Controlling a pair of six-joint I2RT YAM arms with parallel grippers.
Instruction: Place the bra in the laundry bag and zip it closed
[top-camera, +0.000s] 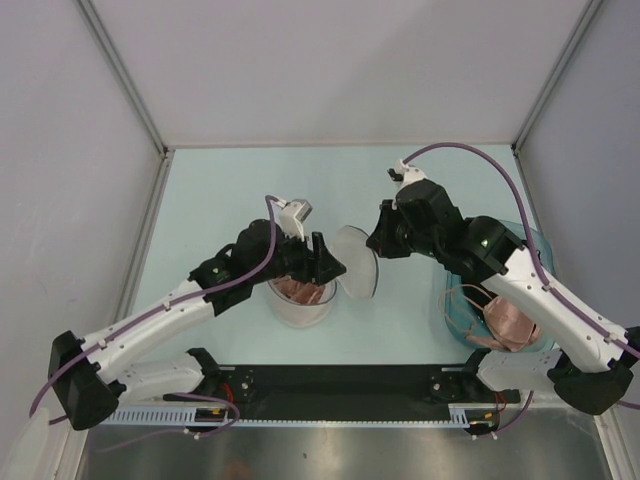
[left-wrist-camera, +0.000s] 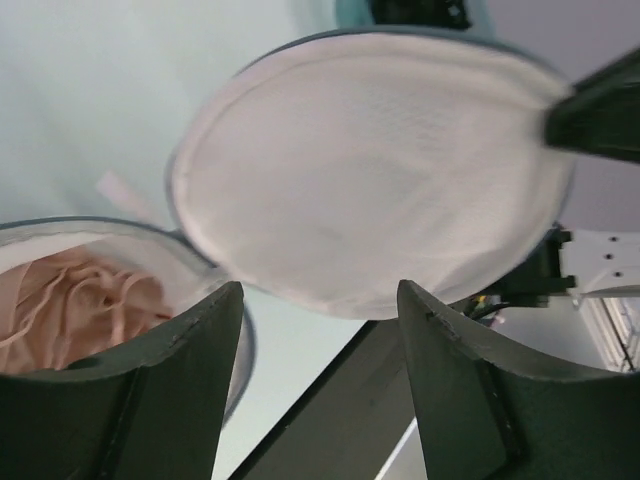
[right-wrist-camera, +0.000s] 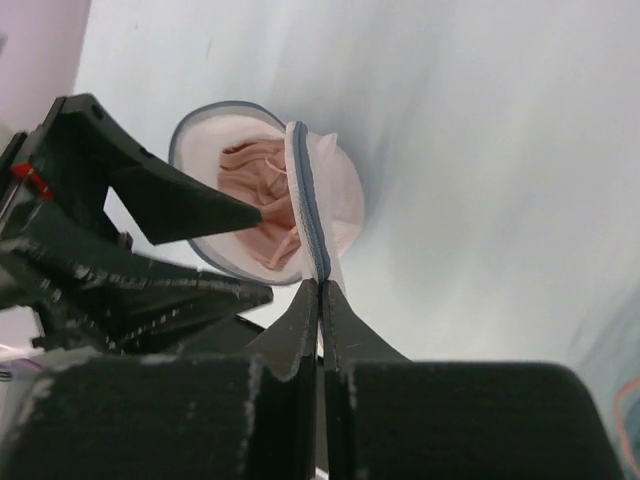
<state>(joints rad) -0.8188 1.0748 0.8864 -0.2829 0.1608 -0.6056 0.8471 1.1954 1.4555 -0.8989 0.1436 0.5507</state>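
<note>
The laundry bag's lower half sits open on the table with the salmon-pink bra bunched inside it. The bag's white mesh lid half stands upright beside it. My right gripper is shut on the lid's zip rim. My left gripper hovers over the lower half, open with nothing between its fingers. In the left wrist view the domed lid fills the top and the bra shows at lower left. The right wrist view shows the bra in the bowl.
A translucent teal basin stands at the right, under my right arm, with another pink strappy garment in it. A black rail runs along the near table edge. Grey walls enclose the table on three sides.
</note>
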